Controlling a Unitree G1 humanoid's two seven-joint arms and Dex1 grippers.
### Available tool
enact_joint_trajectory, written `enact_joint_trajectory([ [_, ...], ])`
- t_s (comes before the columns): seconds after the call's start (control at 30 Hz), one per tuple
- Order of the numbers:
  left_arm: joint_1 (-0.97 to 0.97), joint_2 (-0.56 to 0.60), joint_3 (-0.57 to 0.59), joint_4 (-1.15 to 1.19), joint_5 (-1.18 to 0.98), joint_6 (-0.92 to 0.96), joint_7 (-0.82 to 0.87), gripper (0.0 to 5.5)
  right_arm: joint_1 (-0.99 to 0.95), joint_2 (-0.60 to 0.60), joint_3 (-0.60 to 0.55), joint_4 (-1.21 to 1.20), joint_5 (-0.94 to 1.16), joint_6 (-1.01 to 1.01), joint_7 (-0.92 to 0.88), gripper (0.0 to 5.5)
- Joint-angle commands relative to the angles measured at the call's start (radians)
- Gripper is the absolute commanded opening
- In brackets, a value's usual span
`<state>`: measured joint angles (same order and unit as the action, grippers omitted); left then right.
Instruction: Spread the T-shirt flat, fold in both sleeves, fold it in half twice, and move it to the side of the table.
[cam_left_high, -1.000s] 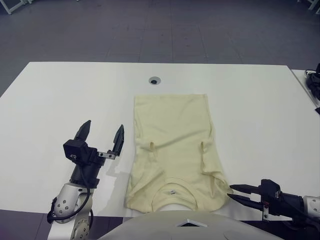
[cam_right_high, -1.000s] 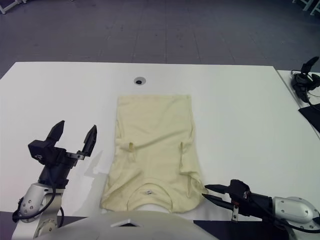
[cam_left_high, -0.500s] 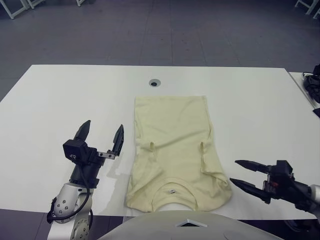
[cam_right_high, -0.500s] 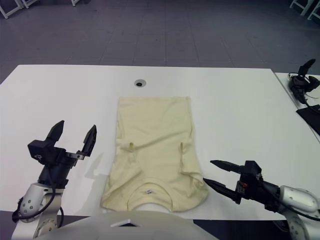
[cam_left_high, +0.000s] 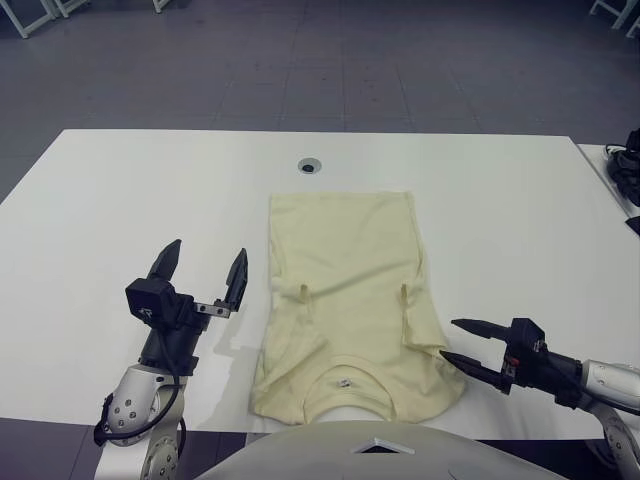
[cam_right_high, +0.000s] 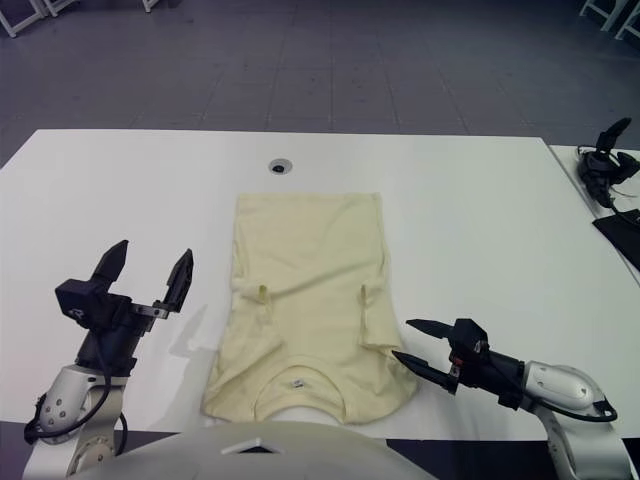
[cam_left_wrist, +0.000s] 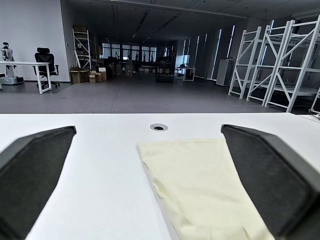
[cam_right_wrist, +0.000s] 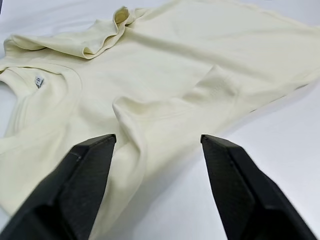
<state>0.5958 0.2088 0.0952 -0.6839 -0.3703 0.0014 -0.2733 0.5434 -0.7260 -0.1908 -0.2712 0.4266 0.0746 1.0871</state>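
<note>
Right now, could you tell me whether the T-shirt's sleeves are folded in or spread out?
Folded in: both sleeves lie on top of the T-shirt, leaving a narrow shape with roughly straight sides. It is not yet folded in half.

Bright, even light; soft shadows on the table (cam_left_high: 120, 190).

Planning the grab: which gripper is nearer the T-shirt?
Right. The right gripper is by the T-shirt at its near right corner; the left gripper stands apart, off its left edge.

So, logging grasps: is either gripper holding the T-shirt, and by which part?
Nothing is held. The left gripper stands open beside the T-shirt; the right gripper is open at its near right corner.
</note>
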Motion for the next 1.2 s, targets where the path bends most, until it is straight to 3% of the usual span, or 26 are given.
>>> enact_joint_trajectory([
  [0.03, 0.003, 0.0, -0.001, -0.005, 0.016, 0.002, -0.001, 5.4, -0.006, -0.001, 0.007, -0.036, -0.006, 0.017, -0.019, 2.31],
  [0.53, 0.002, -0.007, -0.001, -0.005, 0.015, 0.002, 0.001, 5.4, 0.042, -0.041, 0.036, -0.06, -0.085, -0.002, -0.018, 0.03],
  [1.2, 0.001, -0.012, -0.005, -0.001, 0.008, 0.001, -0.001, 5.4, 0.044, -0.035, 0.04, -0.138, -0.008, 0.014, -0.01, 0.03],
])
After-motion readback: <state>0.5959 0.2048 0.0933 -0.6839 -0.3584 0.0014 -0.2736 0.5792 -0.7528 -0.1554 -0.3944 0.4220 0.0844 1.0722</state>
